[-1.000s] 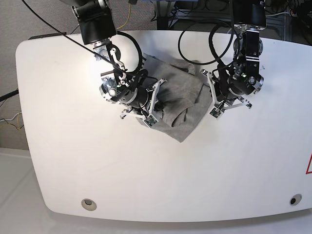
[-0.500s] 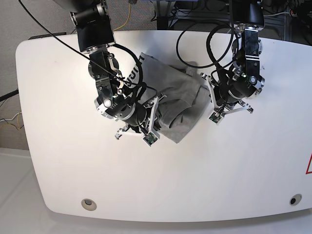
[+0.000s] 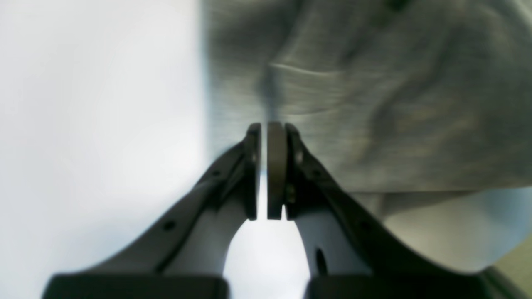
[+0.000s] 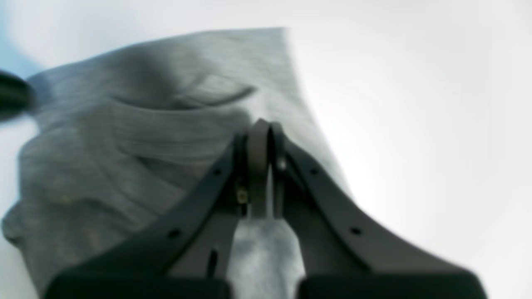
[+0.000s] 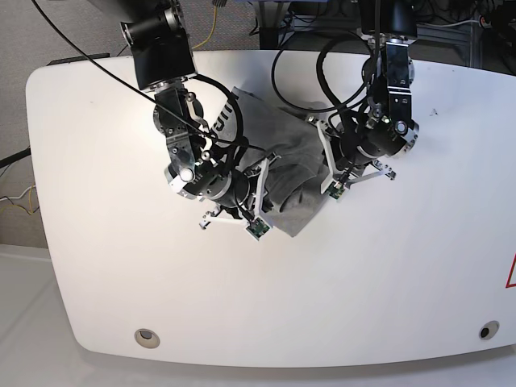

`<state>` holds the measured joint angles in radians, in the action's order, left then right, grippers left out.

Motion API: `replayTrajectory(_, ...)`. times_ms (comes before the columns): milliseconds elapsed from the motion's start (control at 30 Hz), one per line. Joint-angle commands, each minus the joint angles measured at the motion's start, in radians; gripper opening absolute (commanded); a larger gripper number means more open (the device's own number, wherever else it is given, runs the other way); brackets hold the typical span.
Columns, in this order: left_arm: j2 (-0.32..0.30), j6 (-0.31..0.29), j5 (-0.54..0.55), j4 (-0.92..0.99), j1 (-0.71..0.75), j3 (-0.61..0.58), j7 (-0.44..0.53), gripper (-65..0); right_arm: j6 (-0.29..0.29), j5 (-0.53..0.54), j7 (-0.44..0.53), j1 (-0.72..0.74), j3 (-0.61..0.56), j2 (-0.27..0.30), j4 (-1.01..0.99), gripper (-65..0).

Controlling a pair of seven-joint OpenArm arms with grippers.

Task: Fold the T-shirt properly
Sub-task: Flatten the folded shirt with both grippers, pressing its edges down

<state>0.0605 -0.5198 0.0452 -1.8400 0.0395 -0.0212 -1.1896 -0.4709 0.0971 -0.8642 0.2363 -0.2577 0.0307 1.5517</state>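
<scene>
Both end effectors have their jaws pressed together, and from where I stand neither seems to have cloth between them: the left end effector [image 3: 264, 128] sits well above the grey fabric near its straight edge, the right end effector [image 4: 263, 124] over a rumpled fold. The T-shirt [image 5: 294, 173] lies bunched in a heap between the two arms on the white counter [image 5: 387, 282], some black lettering showing at its far edge. I would say the fold has barely begun; the next move calls for opening, finding a hem or corner, and spreading it flat.
</scene>
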Motion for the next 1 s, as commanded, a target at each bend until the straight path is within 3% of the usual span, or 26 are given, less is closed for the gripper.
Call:
replayTrajectory(0, 0.031, 0.002, 0.009, -0.017, -0.017, -0.003, 0.014, -64.2, 0.004, 0.005, 0.027, 0.042, 0.004, -0.002, -0.001, -65.0)
replayTrajectory(300, 0.097, 0.002, 0.006, -0.016, -0.017, -0.003, 0.014, -64.2, 0.004, 0.006, 0.029, 0.114, -0.058, -0.002, -0.072, -65.0)
replayTrajectory(967, 0.097, 0.003, 0.009, -0.011, 0.035, 0.002, 0.015, -64.2, 0.002, 0.006, 0.141, 0.180, -0.081, -0.024, -0.267, -65.0)
